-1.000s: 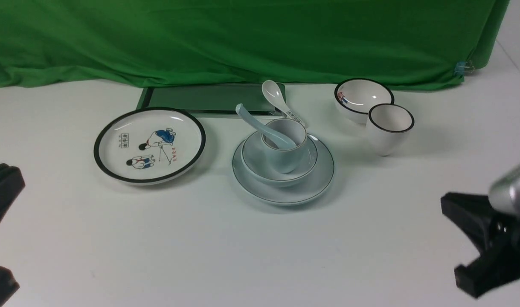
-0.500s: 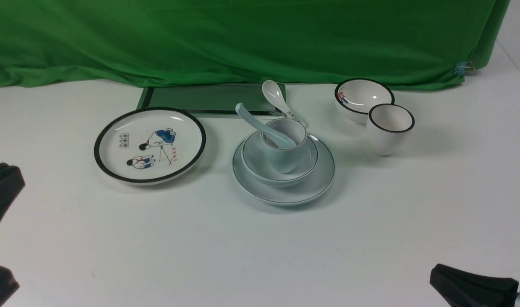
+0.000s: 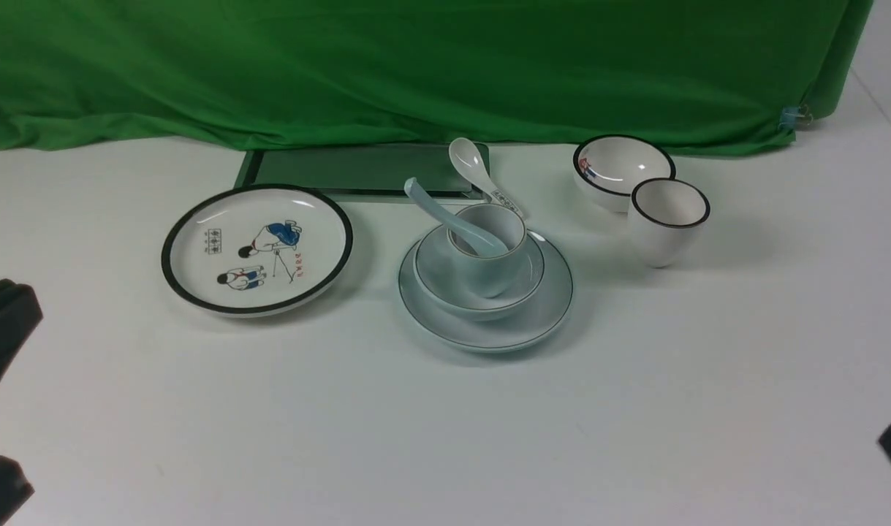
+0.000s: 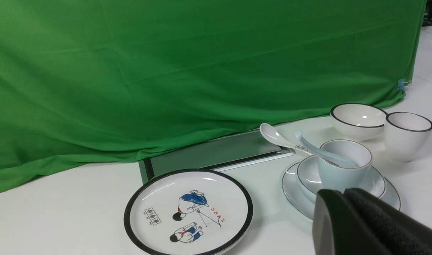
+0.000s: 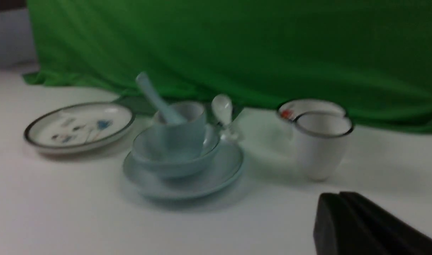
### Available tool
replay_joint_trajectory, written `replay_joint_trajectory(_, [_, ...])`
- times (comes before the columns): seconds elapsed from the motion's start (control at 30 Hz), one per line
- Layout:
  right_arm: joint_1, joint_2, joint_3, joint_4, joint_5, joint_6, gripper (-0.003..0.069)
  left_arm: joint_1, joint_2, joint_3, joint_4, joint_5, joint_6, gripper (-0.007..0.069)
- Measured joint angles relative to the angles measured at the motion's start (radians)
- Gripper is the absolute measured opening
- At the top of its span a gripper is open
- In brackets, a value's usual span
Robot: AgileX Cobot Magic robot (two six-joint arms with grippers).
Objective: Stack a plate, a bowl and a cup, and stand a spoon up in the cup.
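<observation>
On the bench (image 3: 635,409), the spoon (image 3: 445,217) leans in the cup (image 3: 489,245), stacked in the bowl (image 3: 445,274) and plate (image 3: 489,329). Printed marks on the white spoon (image 3: 478,175) are illegible. Wrist views show the left end effector (image 4: 347,193) and right end effector (image 5: 340,195) closed, holding nothing.

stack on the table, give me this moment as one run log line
stack: cup in bowl on plate | spoon leaning in cup | left gripper: shut, empty, clear of stack | right gripper: shut, empty, clear of stack
</observation>
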Motion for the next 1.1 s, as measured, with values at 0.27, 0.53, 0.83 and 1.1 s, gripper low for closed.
replay_joint_trajectory(0.27, [-0.216,-0.212,0.000,0.009,0.325,-0.036,0.0011,0.000,0.000,0.000,0.000,0.000,0.000,-0.0029])
replay_joint_trajectory(0.53, [-0.262,-0.216,0.001,0.010,0.456,-0.019,0.0017,0.000,0.000,0.000,0.000,0.000,0.000,-0.0029])
replay_joint_trajectory(0.83, [-0.262,-0.216,0.001,0.010,0.456,-0.013,0.0033,0.000,0.000,0.000,0.000,0.000,0.000,-0.0029])
replay_joint_trajectory(1.1, [-0.262,-0.216,0.001,0.011,0.456,-0.013,0.0062,0.000,-0.005,0.034,0.000,-0.029,0.000,-0.0029])
